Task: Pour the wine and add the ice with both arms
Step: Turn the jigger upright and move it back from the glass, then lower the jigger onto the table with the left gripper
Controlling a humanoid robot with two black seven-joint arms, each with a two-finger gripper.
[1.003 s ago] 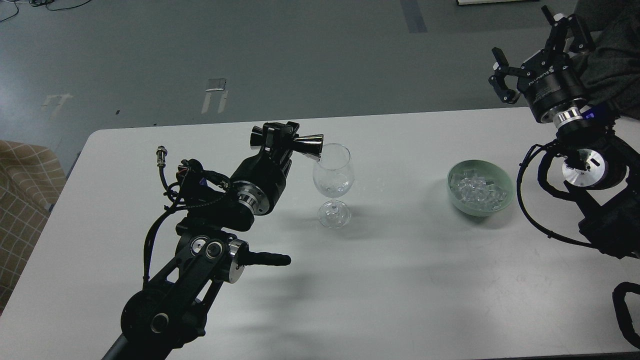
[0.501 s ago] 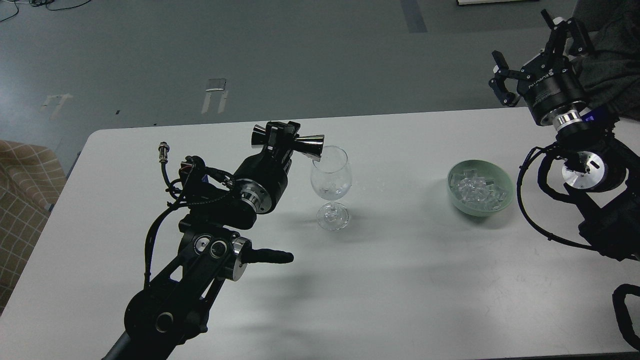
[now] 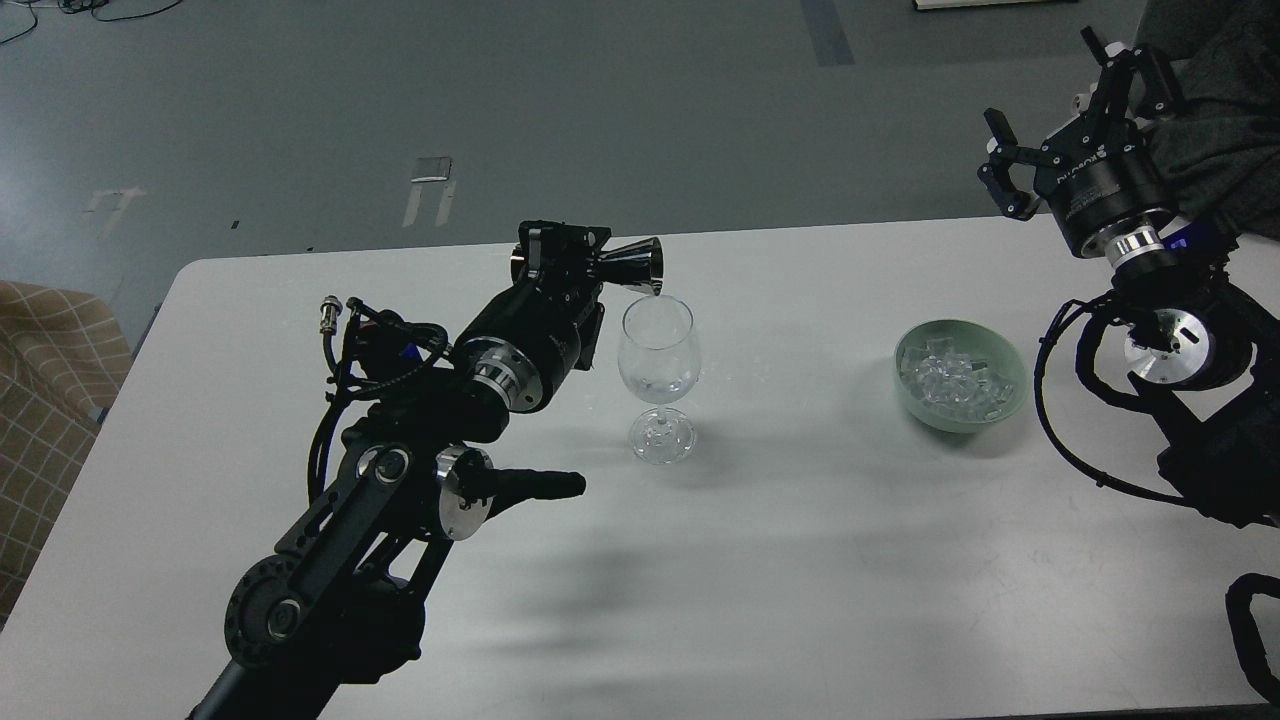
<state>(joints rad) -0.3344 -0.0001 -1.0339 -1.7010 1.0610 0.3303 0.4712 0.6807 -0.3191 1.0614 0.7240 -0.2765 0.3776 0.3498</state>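
Observation:
My left gripper (image 3: 572, 256) is shut on a shiny metal jigger (image 3: 630, 263), held on its side with its mouth just above the rim of a clear stemmed wine glass (image 3: 658, 375) at mid-table. A little clear wine (image 3: 656, 383) lies in the bottom of the glass bowl. A pale green bowl (image 3: 1010, 394) to the right holds several clear ice cubes (image 3: 952, 380). My right gripper (image 3: 1062, 105) is open and empty, raised above the table's far right edge, behind and right of the bowl.
The white table (image 3: 800, 560) runs across the view. A checked fabric seat (image 3: 40, 390) stands off its left edge. Dark cloth (image 3: 1215, 110) hangs behind my right arm. Grey floor lies beyond the far edge.
My left gripper has risen and turned, bringing the jigger from the glass rim's left side to above it. The glass has shifted slightly left. My right gripper has moved slightly down.

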